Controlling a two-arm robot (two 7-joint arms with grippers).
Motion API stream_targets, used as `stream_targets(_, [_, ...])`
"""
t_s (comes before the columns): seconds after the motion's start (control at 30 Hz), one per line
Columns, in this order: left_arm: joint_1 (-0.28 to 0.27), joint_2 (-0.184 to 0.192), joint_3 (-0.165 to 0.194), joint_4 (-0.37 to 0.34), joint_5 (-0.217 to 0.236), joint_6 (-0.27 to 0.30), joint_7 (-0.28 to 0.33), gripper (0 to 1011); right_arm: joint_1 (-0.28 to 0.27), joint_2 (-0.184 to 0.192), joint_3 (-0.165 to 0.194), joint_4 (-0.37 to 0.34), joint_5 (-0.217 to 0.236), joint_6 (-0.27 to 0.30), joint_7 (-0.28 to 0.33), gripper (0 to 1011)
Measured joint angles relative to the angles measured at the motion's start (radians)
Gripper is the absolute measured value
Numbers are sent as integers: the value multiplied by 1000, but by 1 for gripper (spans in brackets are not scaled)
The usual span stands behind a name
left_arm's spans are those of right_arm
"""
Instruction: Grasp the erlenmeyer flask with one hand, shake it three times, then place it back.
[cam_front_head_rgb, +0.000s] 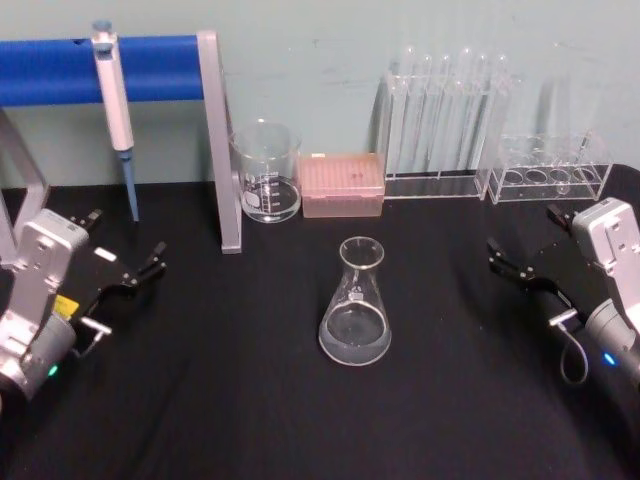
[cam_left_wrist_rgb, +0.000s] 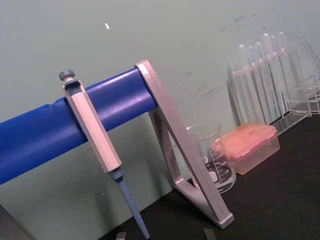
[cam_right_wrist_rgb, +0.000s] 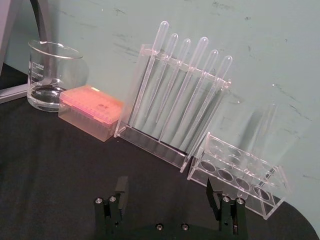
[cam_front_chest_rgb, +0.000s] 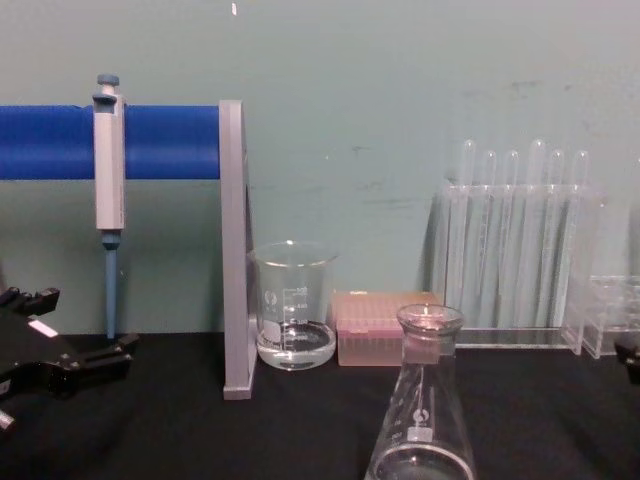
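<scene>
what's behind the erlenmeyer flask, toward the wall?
A pink tip box stands straight behind the erlenmeyer flask, apart from it, with a glass beaker at the box's left. From the chest view the flask's neck partly covers the box's right end.

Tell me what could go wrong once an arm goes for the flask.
The flask is smooth glass with a narrow neck; the open right gripper or left gripper could tip it or lose grip. Its mouth is uncovered, so the liquid may splash when shaken. The beaker stands behind it; a wide swing might hit it.
</scene>
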Motion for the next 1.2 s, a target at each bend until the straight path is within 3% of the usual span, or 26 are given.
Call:
stream_targets(0.9, [0, 0, 0, 0, 0, 0, 0, 1001, 0, 0, 0, 0, 0, 0, 0, 1000])
stream_targets(1.2, [0, 0, 0, 0, 0, 0, 0, 1001, -20, 11, 28, -5, 29, -50, 95, 1000])
